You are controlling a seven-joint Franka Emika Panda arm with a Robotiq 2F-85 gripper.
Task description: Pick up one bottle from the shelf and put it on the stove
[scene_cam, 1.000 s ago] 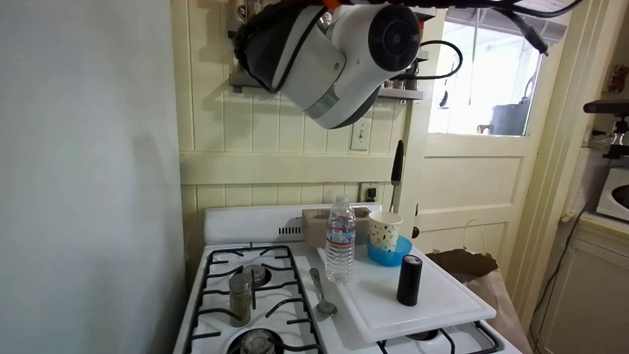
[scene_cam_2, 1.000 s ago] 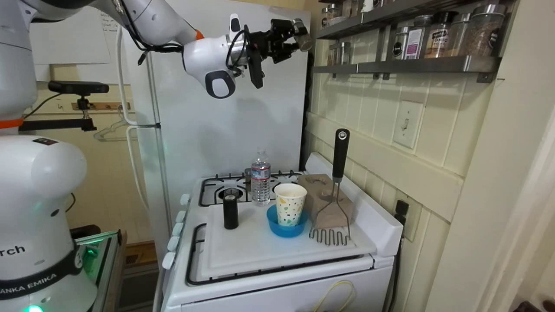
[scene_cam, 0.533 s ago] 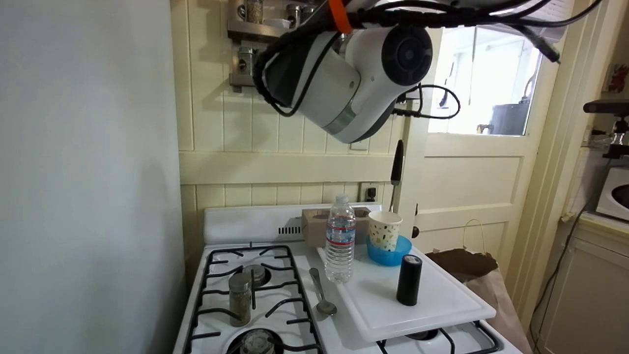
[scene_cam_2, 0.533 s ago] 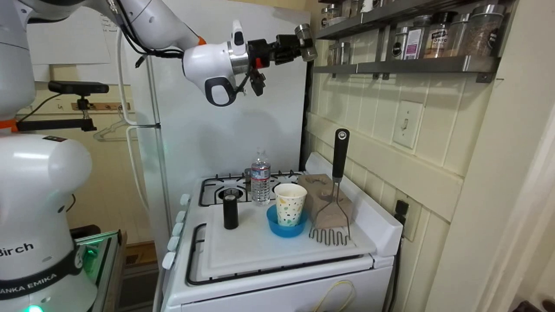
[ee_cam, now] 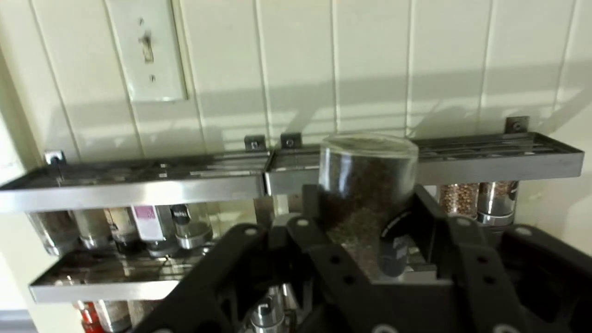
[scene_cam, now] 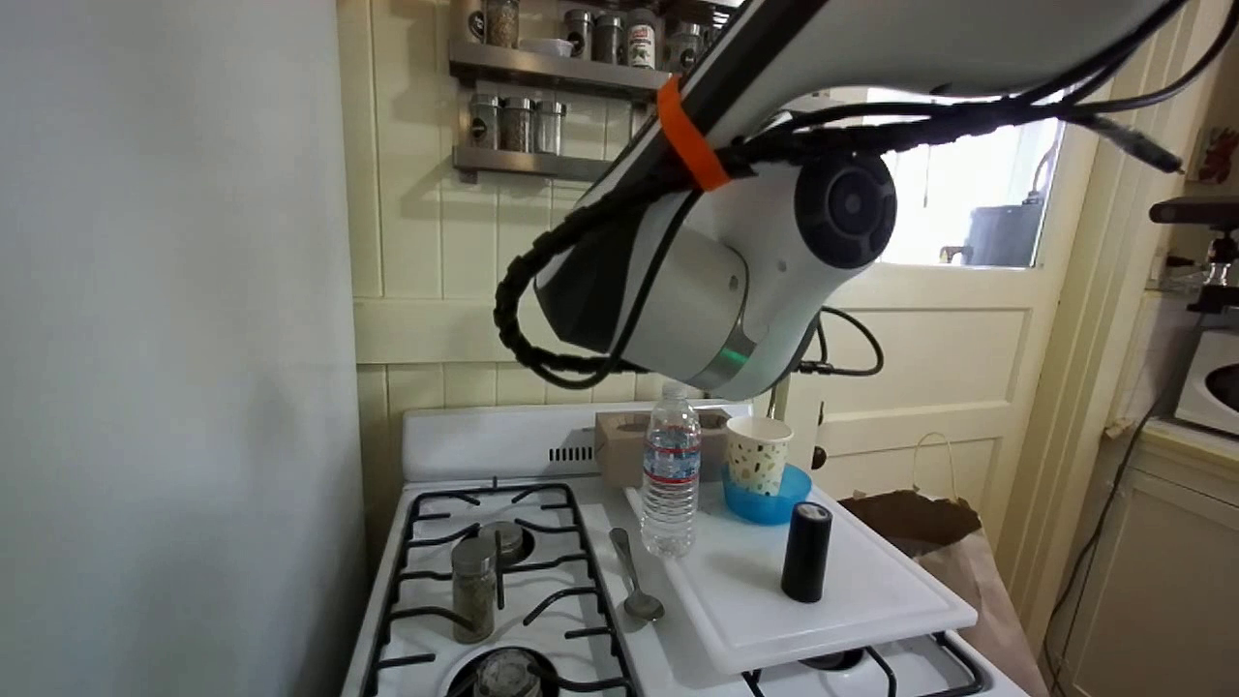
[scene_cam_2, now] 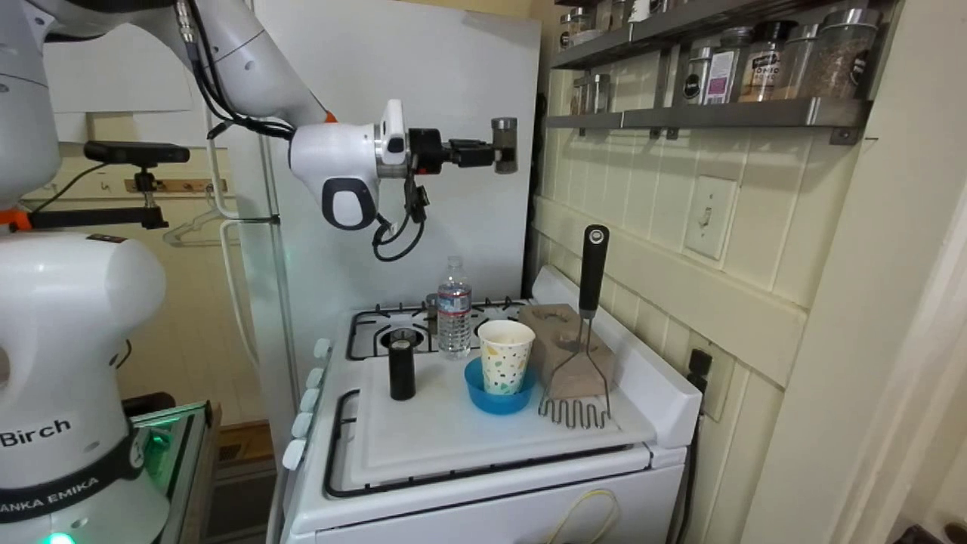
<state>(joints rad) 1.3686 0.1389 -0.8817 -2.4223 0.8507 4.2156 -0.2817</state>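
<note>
Spice jar [scene_cam_2: 505,143] between fingers [scene_cam_2: 472,153]; upright.

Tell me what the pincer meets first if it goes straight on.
The pincer, jar in its grip, would probably meet the lower shelf, or the wall just beneath; depth and height are unclear.

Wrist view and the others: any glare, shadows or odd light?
Wrist view: shadow bands cross the wall, the shelf glints along its edge, and the gripper shows nearly black; in an exterior view, brightness washes out much of the window; in an exterior view, a green light glows at bottom left.
</note>
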